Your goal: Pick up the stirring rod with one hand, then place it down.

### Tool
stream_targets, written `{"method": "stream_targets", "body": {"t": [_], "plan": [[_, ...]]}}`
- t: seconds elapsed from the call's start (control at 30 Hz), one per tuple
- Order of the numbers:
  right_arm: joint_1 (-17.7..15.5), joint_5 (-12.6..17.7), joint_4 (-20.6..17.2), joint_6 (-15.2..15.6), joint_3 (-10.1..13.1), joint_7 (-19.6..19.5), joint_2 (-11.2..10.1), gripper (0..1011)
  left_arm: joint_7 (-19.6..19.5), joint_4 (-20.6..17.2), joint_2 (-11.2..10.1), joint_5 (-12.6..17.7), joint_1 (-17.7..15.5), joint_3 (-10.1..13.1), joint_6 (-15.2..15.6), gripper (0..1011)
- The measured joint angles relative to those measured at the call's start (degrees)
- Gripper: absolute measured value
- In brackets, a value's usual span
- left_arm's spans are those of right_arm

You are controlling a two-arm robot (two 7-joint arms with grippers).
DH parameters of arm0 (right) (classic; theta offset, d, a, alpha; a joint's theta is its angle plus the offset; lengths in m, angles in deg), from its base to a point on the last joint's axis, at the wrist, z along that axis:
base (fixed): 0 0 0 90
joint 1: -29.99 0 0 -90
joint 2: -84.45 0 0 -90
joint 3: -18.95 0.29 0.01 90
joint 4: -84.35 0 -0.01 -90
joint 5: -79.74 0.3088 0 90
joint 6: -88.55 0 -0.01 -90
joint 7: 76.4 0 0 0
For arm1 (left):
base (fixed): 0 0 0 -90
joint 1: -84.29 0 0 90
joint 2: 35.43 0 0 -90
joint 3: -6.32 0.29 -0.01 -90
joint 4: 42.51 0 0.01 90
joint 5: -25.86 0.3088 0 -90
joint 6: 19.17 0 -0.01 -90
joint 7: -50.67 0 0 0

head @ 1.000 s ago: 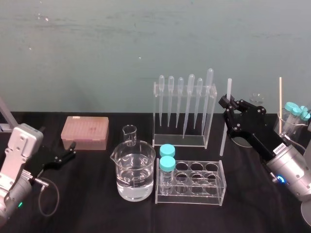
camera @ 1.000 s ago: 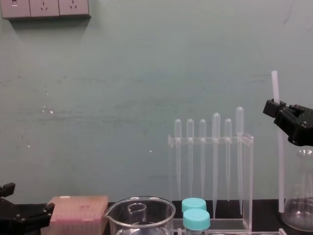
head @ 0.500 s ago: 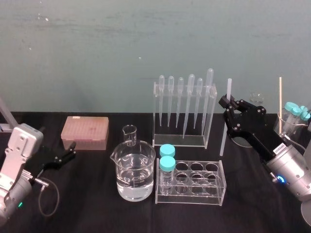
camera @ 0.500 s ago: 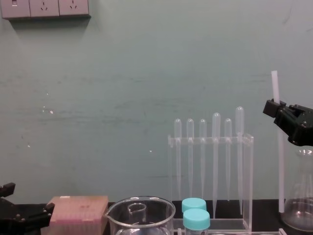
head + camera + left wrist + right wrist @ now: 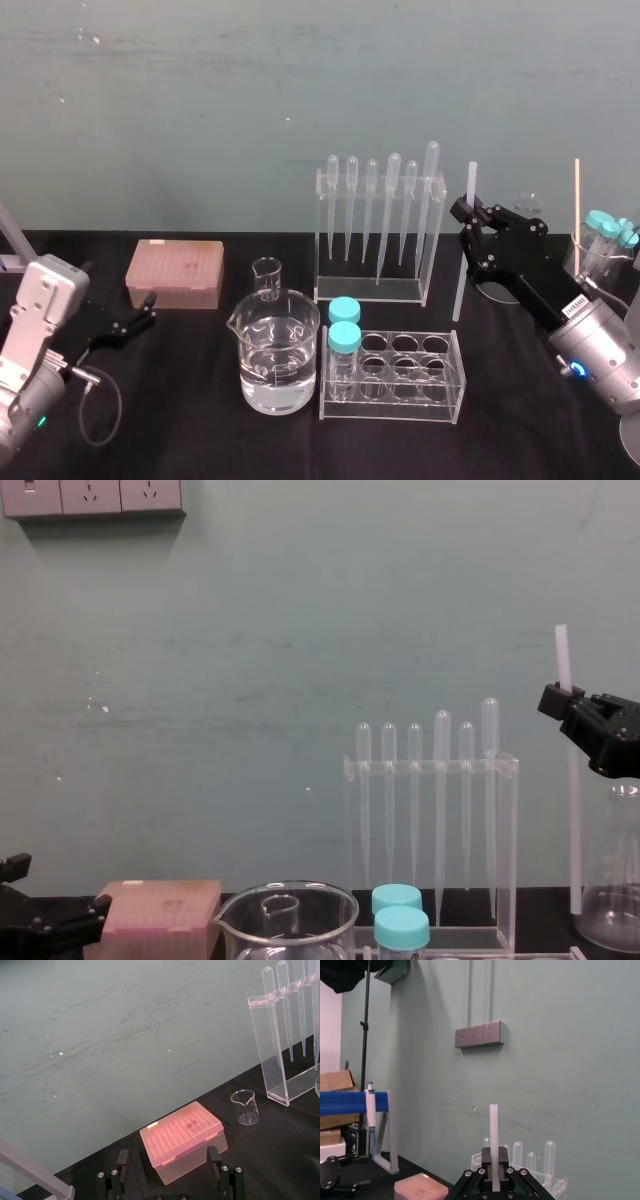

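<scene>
The stirring rod is a thin translucent-white stick standing upright just right of the pipette rack. My right gripper is shut on its upper part, with a short length sticking out above the fingers. From the chest, the stirring rod hangs straight down from the right gripper, its lower end close to the black tabletop. The right wrist view has the stirring rod rising between the closed fingers. My left gripper rests open at the far left, in front of the pink box.
On the black table are a clear pipette rack, a water-filled beaker, a small beaker, a tube rack with two teal-capped tubes and a pink tip box. A flask and a beaker of capped tubes stand far right.
</scene>
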State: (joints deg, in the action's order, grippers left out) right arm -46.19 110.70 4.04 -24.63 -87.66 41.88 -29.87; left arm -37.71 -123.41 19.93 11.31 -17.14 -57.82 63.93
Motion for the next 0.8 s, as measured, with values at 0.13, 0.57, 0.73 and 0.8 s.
{"method": "stream_targets", "body": {"t": [0.13, 0.57, 0.73, 0.8], "plan": [[-0.5, -1.0, -1.1, 1.7, 0.4, -0.5, 0.0, 69, 0.0, 0.0, 0.0, 0.0, 0.0, 0.0, 0.0, 1000], [-3.6, -1.6, -4.8, 6.3, 1.6, 0.7, -1.2, 69, 0.0, 0.0, 0.0, 0.0, 0.0, 0.0, 0.0, 1000], [-3.9, -1.6, -4.9, 7.2, 1.8, 1.8, -1.1, 69, 0.0, 0.0, 0.0, 0.0, 0.0, 0.0, 0.0, 1000], [-3.9, -1.6, -4.8, 7.4, 1.8, 2.4, -1.0, 69, 0.0, 0.0, 0.0, 0.0, 0.0, 0.0, 0.0, 1000]]}}
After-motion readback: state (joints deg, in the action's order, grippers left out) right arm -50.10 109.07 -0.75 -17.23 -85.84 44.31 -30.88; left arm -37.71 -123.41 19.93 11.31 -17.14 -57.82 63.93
